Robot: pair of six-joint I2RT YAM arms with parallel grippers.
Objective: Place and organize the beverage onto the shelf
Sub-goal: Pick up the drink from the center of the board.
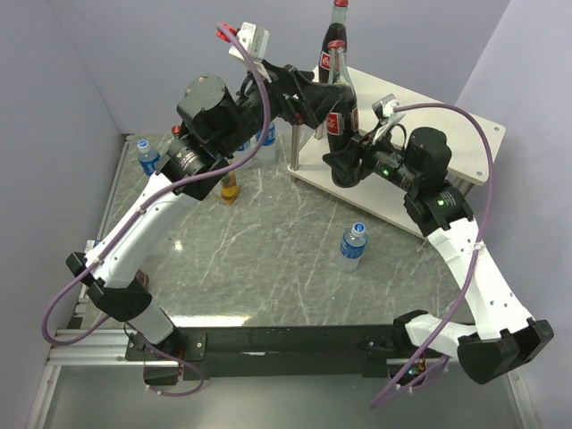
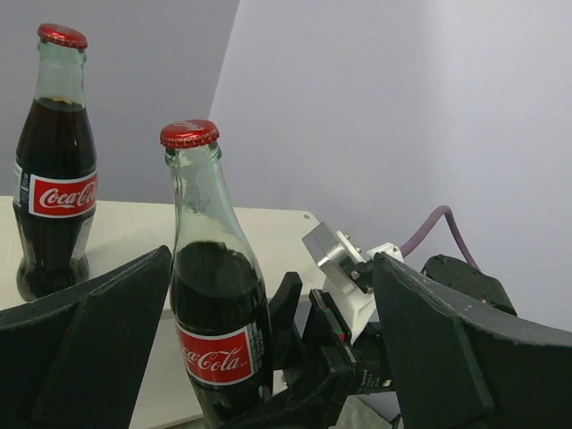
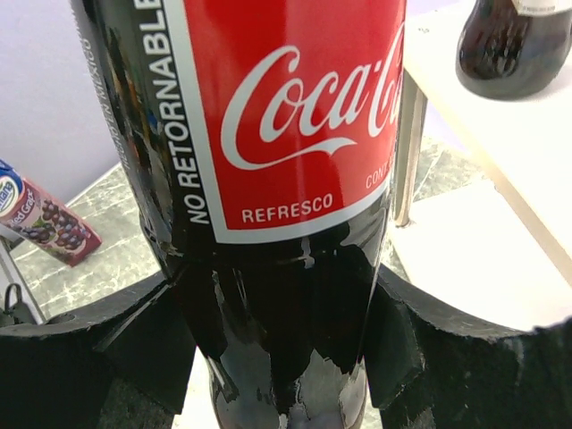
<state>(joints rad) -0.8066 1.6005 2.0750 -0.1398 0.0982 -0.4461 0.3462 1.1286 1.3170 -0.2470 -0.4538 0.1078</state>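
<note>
My right gripper (image 1: 345, 166) (image 3: 284, 357) is shut on the lower body of a dark red-capped cola bottle (image 1: 338, 98) (image 3: 268, 179) (image 2: 214, 322). It holds the bottle upright at the left front corner of the shelf (image 1: 451, 134), over the edge of the lower board (image 3: 456, 268). My left gripper (image 1: 311, 94) (image 2: 273, 357) is open, its fingers (image 2: 89, 340) spread wide on either side of that bottle without touching it. A second cola bottle (image 2: 55, 170) (image 1: 327, 58) stands on the top board. A water bottle (image 1: 353, 244) stands on the table.
Another water bottle (image 1: 147, 156) stands at the far left, and more blue-labelled ones (image 1: 266, 136) are half hidden behind the left arm. A juice carton (image 3: 40, 214) (image 1: 230, 188) is on the table under that arm. A silver shelf leg (image 3: 407, 152) is just behind the held bottle.
</note>
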